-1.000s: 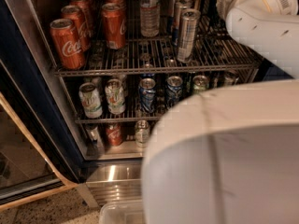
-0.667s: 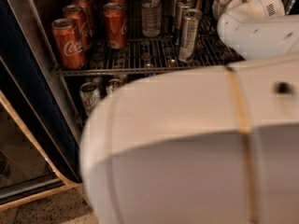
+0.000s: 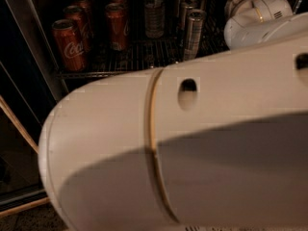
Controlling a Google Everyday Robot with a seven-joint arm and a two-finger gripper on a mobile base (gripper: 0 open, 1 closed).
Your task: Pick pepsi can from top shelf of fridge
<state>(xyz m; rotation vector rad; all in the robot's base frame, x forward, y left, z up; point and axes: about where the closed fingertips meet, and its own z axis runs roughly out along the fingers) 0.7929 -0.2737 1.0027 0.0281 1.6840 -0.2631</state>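
Note:
The pepsi can is hidden. The fridge (image 3: 26,25) stands open, with its steel frame edge at the left. One wire rack shelf (image 3: 144,57) shows at the top of the view. My big white arm (image 3: 192,148) fills most of the view and covers everything below that rack. Its wrist housing (image 3: 255,16) sits at the upper right, over the right end of the rack. The gripper itself is out of view beyond the wrist.
Red Coca-Cola cans (image 3: 70,44) stand on the left of the rack, with another row (image 3: 117,25) behind. Tall slim silver cans (image 3: 193,32) stand mid-right and a clear bottle (image 3: 155,11) stands to the left of them. The open door's edge (image 3: 14,124) runs along the lower left.
My arm has swung across the camera and now covers the lower shelf and its cans. The wrist housing stays at the upper right.

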